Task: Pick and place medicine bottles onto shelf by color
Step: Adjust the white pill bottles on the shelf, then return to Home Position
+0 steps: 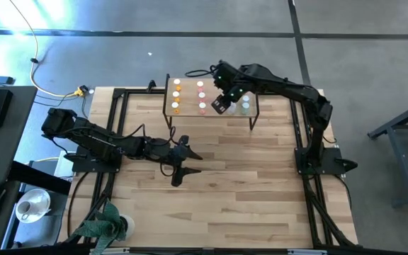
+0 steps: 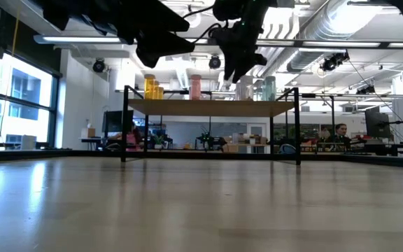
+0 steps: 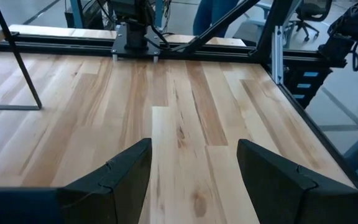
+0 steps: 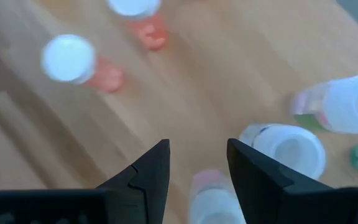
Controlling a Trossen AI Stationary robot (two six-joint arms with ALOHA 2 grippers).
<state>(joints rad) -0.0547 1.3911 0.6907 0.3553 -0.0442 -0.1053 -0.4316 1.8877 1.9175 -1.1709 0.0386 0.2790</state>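
We see two matte black jointed arms trailing black cables; the right arm (image 1: 282,85) shows green lights.

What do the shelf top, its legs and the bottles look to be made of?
The shelf top looks like light wood with a matte finish: pale tan, grain lines showing in the right wrist view. Its legs seem to be thin black metal rod. The bottles look like tinted, see-through plastic with smooth white caps, though glass cannot be ruled out.

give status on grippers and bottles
Right gripper over shelf, fingers open, empty. Left gripper open, idle mid-table. Bottles on shelf in colour rows. Nothing blocking.
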